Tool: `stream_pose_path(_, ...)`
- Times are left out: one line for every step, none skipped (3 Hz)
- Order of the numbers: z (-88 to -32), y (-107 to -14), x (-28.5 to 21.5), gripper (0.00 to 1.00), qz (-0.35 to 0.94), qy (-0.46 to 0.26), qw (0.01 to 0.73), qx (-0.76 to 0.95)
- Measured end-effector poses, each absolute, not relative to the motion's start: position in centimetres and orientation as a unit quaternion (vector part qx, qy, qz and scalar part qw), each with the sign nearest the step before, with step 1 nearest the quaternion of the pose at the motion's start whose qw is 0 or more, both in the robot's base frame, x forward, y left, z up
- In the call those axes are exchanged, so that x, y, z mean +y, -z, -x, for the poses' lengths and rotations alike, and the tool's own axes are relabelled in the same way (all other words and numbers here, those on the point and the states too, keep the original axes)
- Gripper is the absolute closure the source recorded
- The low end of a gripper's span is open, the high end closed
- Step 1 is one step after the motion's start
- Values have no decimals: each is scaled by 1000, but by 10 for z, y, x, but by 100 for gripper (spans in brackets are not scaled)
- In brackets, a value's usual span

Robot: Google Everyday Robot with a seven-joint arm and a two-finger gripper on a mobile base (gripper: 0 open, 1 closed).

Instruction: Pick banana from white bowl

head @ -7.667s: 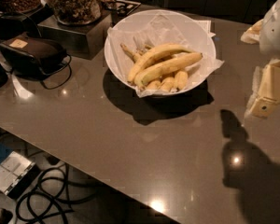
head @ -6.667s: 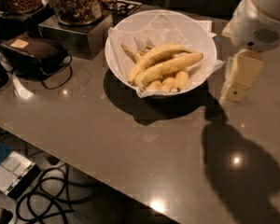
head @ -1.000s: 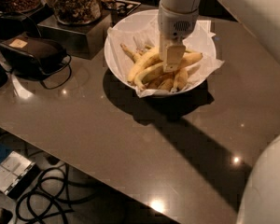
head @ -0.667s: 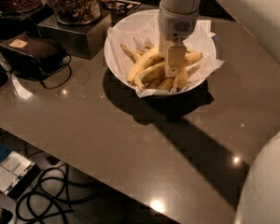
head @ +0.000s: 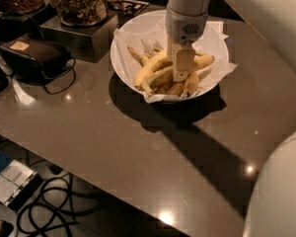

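Camera view looks down on a dark, glossy worktop (head: 113, 142) with the white bowl (head: 122, 68) near its far edge, lined with crinkled white paper (head: 223, 69) that overhangs the rim. The banana (head: 160, 76) lies inside the bowl among the other fruit, running from lower left up toward the right wall, with a slimmer long banana (head: 150, 65) just beside it on the left and short stubby bananas (head: 190, 84) packed against it at the front. The robot's pale arm (head: 187, 4) comes straight down over the bowl, and the gripper (head: 181, 69) sits low inside it, right at the middle of the banana and covering part of it. Whether the gripper has closed on the fruit cannot be told from this angle. To the left of the bowl a grey metal box (head: 76, 36) carries a glass jar of snacks (head: 79, 4), and a black pouch (head: 34, 56) with a cord lies beside it. Tangled cables (head: 54, 204) lie on the floor below the worktop's near edge.
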State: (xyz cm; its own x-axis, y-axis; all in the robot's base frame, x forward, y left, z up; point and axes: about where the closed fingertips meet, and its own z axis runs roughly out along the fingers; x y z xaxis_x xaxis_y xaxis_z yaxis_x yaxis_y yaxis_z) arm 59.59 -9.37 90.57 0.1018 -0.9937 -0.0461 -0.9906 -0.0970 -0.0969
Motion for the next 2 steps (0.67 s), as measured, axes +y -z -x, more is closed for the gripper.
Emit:
stream_pose_path(-596,-904,-94,47,740,14,49,670)
stream_pose_path(-597,-899,-95,47,740,12,45,670)
